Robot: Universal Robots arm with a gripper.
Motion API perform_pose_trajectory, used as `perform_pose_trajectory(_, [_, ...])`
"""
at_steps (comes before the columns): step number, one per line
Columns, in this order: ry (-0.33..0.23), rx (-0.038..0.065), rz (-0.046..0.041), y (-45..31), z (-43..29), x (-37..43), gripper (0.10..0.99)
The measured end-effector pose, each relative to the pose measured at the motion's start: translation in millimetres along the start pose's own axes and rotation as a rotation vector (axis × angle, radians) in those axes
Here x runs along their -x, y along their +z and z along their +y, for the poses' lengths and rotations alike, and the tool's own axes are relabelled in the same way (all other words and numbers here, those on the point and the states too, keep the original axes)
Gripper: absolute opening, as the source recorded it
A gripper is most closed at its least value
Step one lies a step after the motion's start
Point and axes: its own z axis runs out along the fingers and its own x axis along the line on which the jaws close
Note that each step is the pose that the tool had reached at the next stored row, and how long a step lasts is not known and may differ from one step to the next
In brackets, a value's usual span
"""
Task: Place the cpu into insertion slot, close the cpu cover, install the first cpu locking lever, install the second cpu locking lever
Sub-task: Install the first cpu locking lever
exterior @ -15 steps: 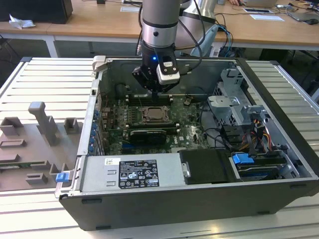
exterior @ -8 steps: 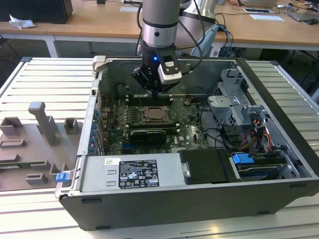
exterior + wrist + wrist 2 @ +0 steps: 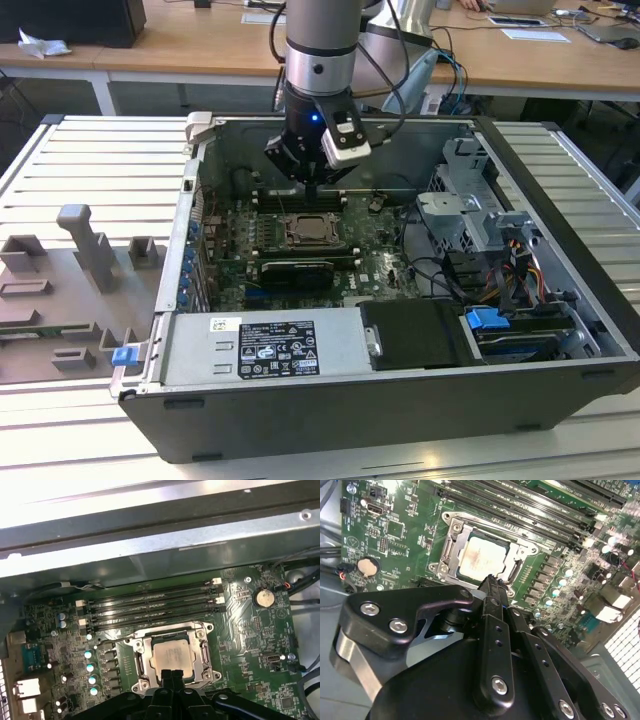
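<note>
Desks (image 3: 200, 45) stand behind the open computer case (image 3: 350, 420); memory slots (image 3: 150, 605) run beside the socket (image 3: 139, 660). The gripper (image 3: 170, 672) hangs closed and empty, jaws at the edge of the seated chip (image 3: 172, 652)

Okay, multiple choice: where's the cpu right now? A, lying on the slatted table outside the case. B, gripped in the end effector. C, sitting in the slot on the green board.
C: in the first wrist view the cpu lies flat inside the slot, while the end effector sits at its near edge, shut and holding nothing.
</note>
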Motion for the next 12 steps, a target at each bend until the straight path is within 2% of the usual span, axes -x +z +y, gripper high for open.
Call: perform_pose_trajectory(12, [-0.121,0.000,0.0027,0.0,0.0,0.0,0.106])
